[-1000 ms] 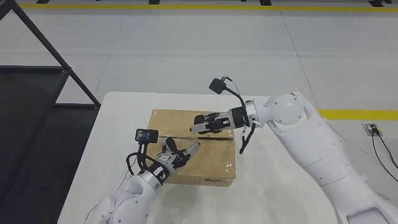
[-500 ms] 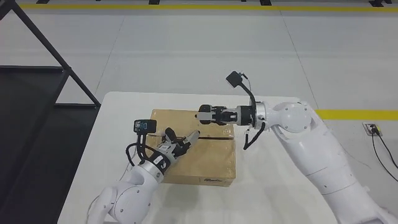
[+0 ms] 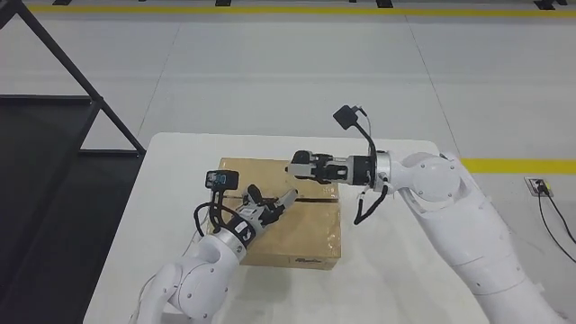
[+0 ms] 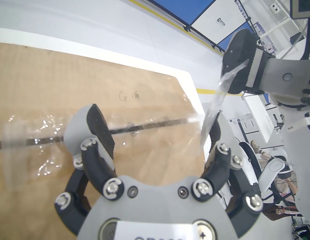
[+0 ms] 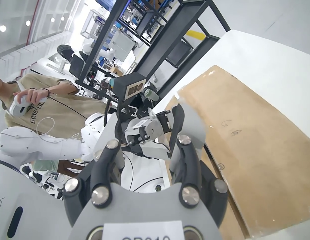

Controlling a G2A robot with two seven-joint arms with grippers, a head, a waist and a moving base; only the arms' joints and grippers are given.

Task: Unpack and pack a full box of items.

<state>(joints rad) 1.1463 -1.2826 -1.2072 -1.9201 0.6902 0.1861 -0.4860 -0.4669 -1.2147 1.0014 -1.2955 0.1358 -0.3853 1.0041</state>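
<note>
Left wrist view: clear tape (image 4: 212, 111) clings to right pincer's parted fingers, rising from the near end of the box (image 4: 69, 81) seam; left pincer (image 4: 155, 131), released, hovers over that seam.

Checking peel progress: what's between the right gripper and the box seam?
A peeled strip of clear tape runs from the box seam up to the right gripper, plain in the left wrist view.

Left tool (image 4: 155, 123) gapes open; right tool (image 3: 296, 164), opposite it, is part open.
</note>
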